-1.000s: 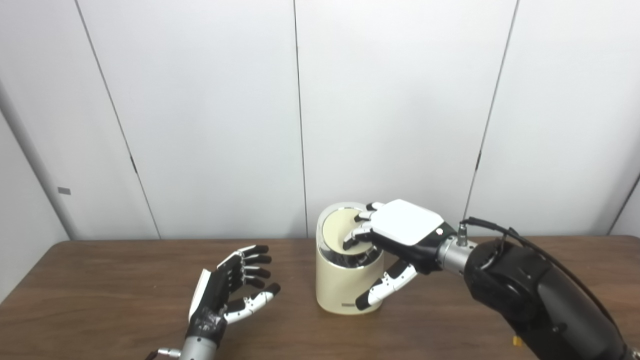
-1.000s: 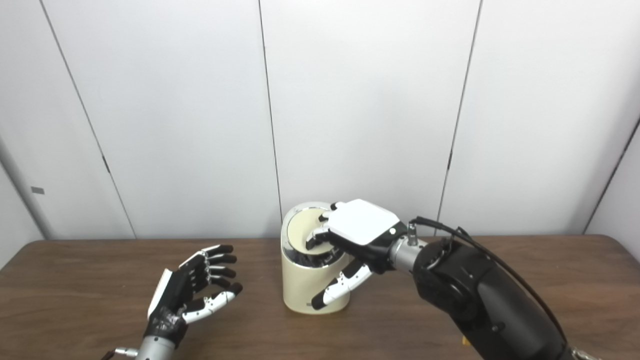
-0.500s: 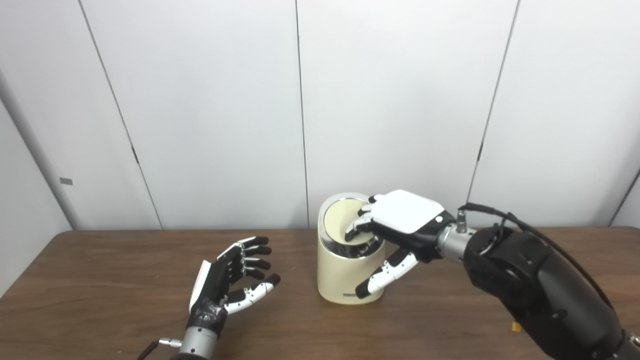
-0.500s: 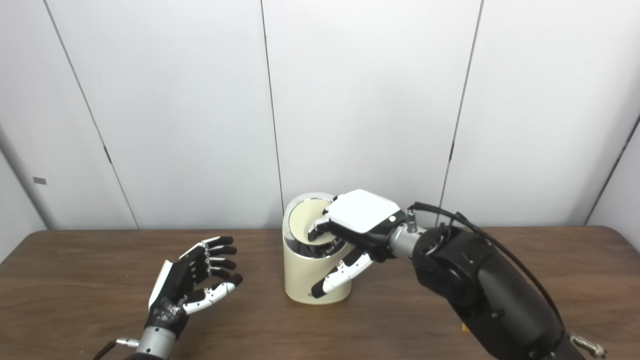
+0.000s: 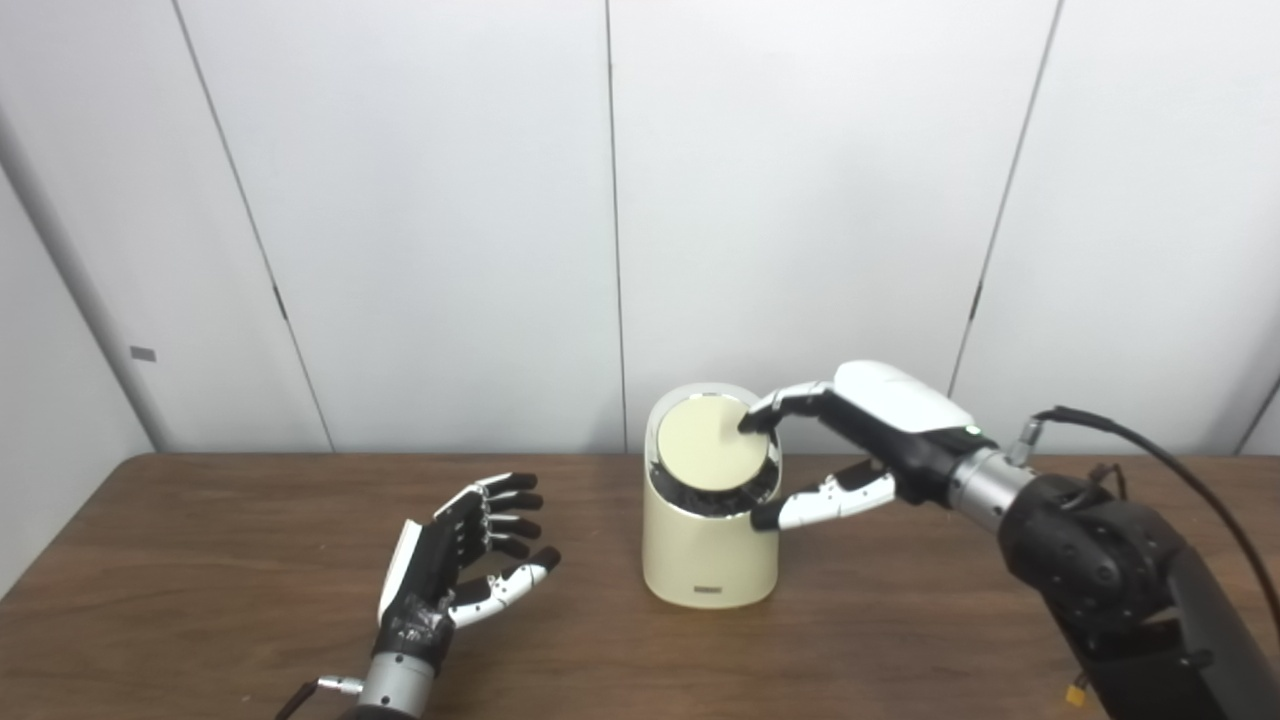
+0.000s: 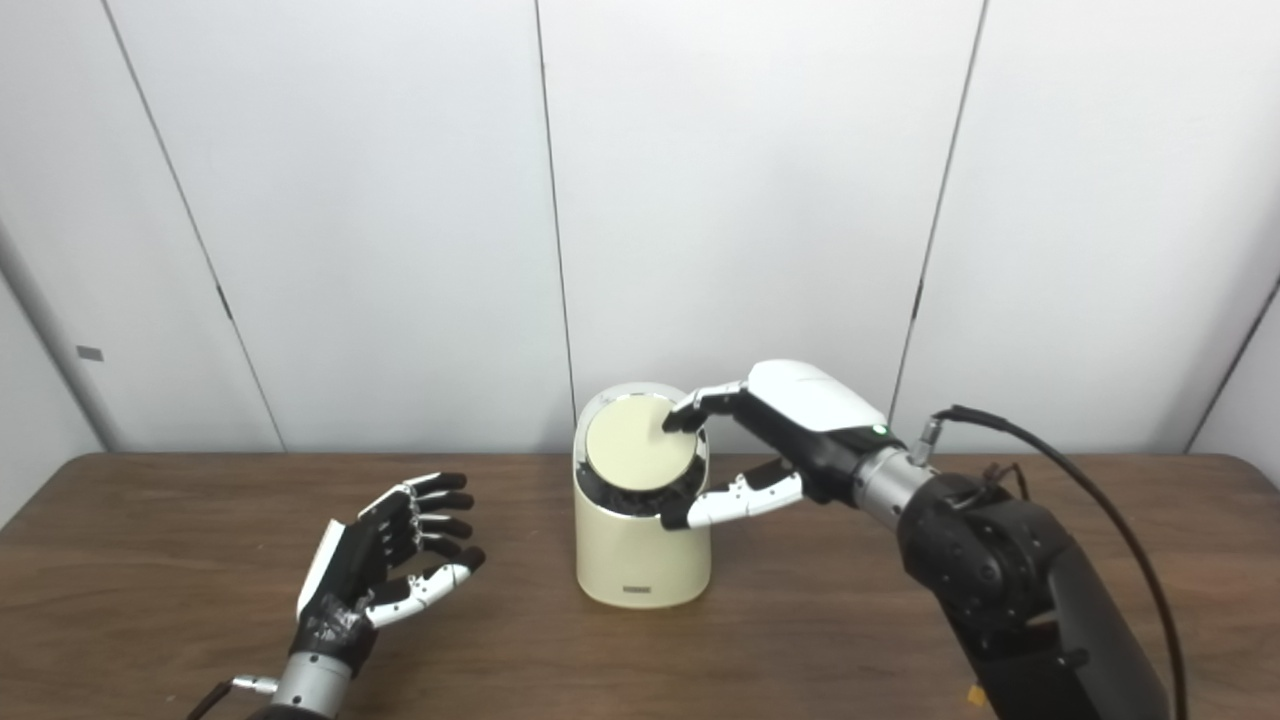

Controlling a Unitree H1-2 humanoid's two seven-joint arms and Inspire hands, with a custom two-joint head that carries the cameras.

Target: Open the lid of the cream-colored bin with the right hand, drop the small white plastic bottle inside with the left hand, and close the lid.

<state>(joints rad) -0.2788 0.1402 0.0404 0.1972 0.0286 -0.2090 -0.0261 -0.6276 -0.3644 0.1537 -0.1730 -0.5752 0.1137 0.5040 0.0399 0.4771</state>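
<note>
With the left hand (image 5: 455,570) spread and empty, the right hand (image 5: 860,440), holding nothing, rests fingertips (image 5: 748,424) on the bin's (image 5: 710,560) lid (image 5: 703,448), where uneven pressure could tip the bin.

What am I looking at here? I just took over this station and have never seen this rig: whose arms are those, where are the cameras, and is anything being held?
Both pictures come from two cameras side by side on a humanoid robot's head, so they show one scene. The arms are its own. On the wooden table stands a cream-colored bin. The right hand reaches over it, fingertips on the round lid, thumb by the bin's side. It grips nothing. The left hand waits open and empty, palm up. No white bottle is visible.
</note>
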